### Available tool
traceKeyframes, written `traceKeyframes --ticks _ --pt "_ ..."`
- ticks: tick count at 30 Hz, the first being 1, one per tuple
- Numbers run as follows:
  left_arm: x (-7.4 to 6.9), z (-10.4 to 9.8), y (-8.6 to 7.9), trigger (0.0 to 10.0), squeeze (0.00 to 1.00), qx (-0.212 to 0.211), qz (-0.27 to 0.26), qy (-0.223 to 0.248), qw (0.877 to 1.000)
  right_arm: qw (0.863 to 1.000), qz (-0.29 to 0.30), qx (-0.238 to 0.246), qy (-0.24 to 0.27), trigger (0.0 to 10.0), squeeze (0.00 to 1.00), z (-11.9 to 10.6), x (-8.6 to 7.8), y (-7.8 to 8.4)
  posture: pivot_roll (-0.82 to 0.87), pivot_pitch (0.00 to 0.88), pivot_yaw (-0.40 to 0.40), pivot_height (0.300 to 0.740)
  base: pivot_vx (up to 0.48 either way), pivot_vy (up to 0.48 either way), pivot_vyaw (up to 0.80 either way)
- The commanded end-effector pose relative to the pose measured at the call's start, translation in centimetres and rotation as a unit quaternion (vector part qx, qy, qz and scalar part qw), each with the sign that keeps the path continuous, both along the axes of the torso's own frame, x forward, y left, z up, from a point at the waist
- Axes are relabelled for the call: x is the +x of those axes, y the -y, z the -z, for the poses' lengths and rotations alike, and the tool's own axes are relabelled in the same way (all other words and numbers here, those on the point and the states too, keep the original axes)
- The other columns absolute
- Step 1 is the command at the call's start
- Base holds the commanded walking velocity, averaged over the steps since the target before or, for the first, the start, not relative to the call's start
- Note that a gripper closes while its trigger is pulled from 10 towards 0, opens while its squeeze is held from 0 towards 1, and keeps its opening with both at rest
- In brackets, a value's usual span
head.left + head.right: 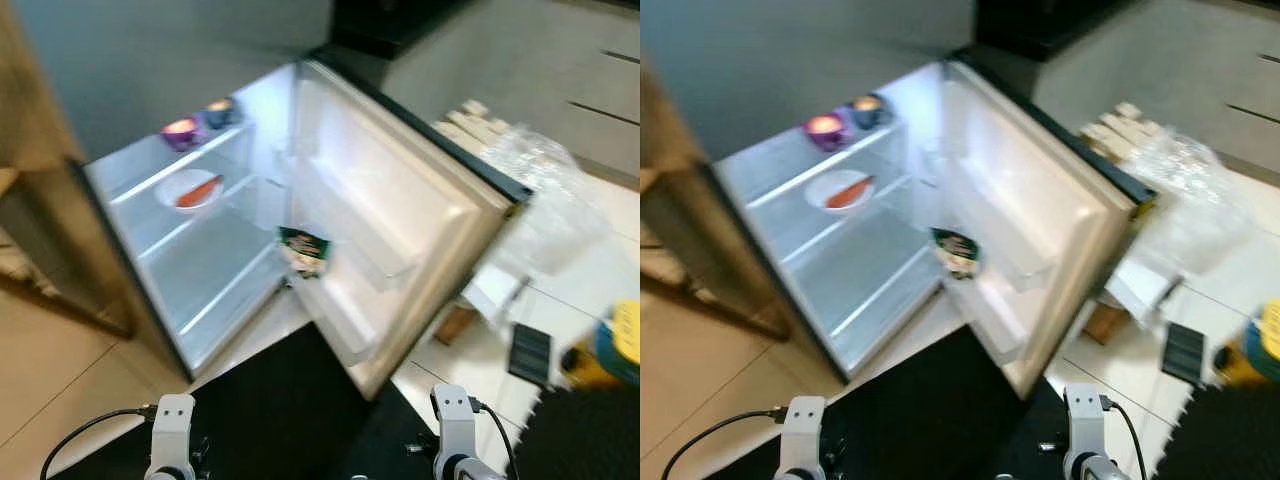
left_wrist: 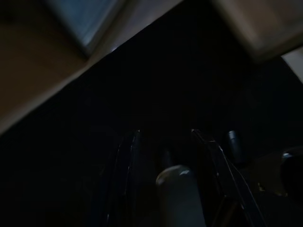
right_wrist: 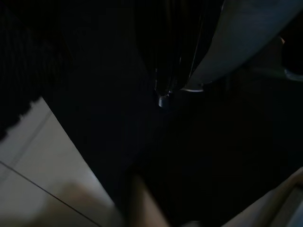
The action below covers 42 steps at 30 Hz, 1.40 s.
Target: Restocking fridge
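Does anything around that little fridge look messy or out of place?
Yes. The fridge door stands wide open, and the floor beside it is cluttered: a crumpled clear plastic bag, a dark flat item and a yellow container lie there. Inside, things sit neatly.

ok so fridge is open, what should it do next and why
Probably turn toward the goods on the floor to its right. The fridge stands open with only a bowl and two mugs on its shelves and a packet at the door, and both arms hang low. A yellow container sits nearby.
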State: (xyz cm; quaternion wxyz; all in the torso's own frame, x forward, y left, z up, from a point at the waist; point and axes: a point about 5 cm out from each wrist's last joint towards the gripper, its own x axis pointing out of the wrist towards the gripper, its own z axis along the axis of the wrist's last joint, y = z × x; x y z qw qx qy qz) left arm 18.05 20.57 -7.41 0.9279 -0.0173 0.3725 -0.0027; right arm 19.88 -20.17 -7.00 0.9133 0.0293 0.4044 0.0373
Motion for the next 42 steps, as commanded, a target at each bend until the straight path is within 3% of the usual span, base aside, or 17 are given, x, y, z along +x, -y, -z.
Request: traceKeyframes --ticks 1,14,29,33,42 --pt "-0.4 0.1 -0.4 10.0 0.00 0.005 0.003 -0.005 1.000 1.000 0.014 0.003 -0.008 10.0 0.00 0.3 -0.5 0.0 -0.11 0.098 -0.024 0.738 0.000 0.000 0.00" --pt "0.1 -0.1 0.2 10.0 0.00 -0.002 0.008 0.012 1.000 1.000 0.021 0.004 -0.002 10.0 0.00 0.1 -0.2 0.2 -0.12 0.098 -0.021 0.738 0.000 -0.040 0.00" --pt "0.0 0.0 0.7 10.0 0.00 -0.004 0.005 0.008 1.000 1.000 0.021 -0.002 -0.008 10.0 0.00 0.1 -0.3 0.5 -0.13 0.103 -0.030 0.738 0.000 -0.449 0.00" --pt "0.1 0.0 0.3 10.0 0.00 0.001 -0.018 0.009 1.000 1.000 0.020 -0.002 -0.010 10.0 0.00 0.2 -0.3 0.4 -0.12 0.104 -0.034 0.738 0.000 0.000 0.00" --pt "-0.2 0.0 0.0 10.0 0.00 0.002 -0.016 0.012 1.000 1.000 0.015 -0.001 -0.006 10.0 0.00 0.2 -0.2 -0.2 -0.12 0.103 -0.035 0.738 0.000 0.000 0.00"
